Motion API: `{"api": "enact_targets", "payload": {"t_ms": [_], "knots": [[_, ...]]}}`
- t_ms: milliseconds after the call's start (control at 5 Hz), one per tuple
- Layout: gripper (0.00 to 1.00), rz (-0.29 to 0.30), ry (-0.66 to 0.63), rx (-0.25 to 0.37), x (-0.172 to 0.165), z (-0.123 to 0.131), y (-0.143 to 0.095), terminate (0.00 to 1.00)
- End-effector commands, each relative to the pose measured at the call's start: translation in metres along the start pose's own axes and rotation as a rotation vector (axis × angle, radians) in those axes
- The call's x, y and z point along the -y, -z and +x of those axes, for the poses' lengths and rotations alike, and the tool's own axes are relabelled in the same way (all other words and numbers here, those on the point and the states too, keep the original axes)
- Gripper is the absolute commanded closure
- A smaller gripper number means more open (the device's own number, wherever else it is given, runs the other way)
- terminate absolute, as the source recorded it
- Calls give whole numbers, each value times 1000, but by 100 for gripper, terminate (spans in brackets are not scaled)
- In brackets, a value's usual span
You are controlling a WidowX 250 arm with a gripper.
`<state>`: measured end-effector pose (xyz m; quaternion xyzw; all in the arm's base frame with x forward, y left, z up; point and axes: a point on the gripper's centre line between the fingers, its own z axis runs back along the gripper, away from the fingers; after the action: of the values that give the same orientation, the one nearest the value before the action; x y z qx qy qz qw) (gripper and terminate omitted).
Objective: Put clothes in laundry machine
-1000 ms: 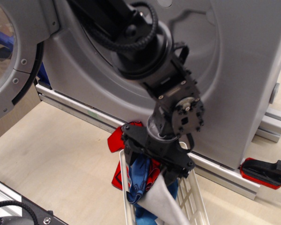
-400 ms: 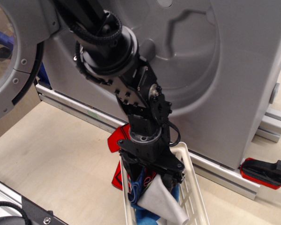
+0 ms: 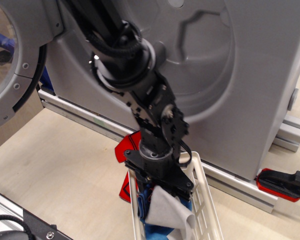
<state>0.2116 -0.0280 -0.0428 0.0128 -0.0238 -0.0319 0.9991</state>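
Black robot arm [image 3: 130,75] reaches down from upper centre of frame into the white slatted basket [image 3: 206,210] at bottom centre. Gripper [image 3: 162,184] sits low inside the basket mouth, fingers buried among the cloth; cannot tell whether they are spread or pinched on anything. Pale grey-white cloth [image 3: 168,210] lies just under the gripper, touching it, draped over blue cloth [image 3: 157,231] at the bottom edge. Red cloth with black lines [image 3: 126,150] lies outside the basket's left rim on the tabletop [image 3: 55,160]. Laundry machine [image 3: 250,75], grey, fills the upper half of frame behind the arm; its round door [image 3: 10,65] with clear window stands swung out at upper left. Red-and-black clamp [image 3: 285,184] lies at lower right beside the machine's aluminium base rail [image 3: 235,185].
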Motion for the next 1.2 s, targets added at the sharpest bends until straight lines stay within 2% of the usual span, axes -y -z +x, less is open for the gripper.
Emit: {"api": "enact_targets", "payload": {"t_ms": [0,400,600,800,1000], "knots": [[100,47,46,174,2,12,-50,0],[100,34,65,336,-6,15,-115,0],[100,28,52,403,-40,16,-137,0],[100,31,30,419,-76,27,-144,0],[100,34,16,469,-94,43,-147,0]]}}
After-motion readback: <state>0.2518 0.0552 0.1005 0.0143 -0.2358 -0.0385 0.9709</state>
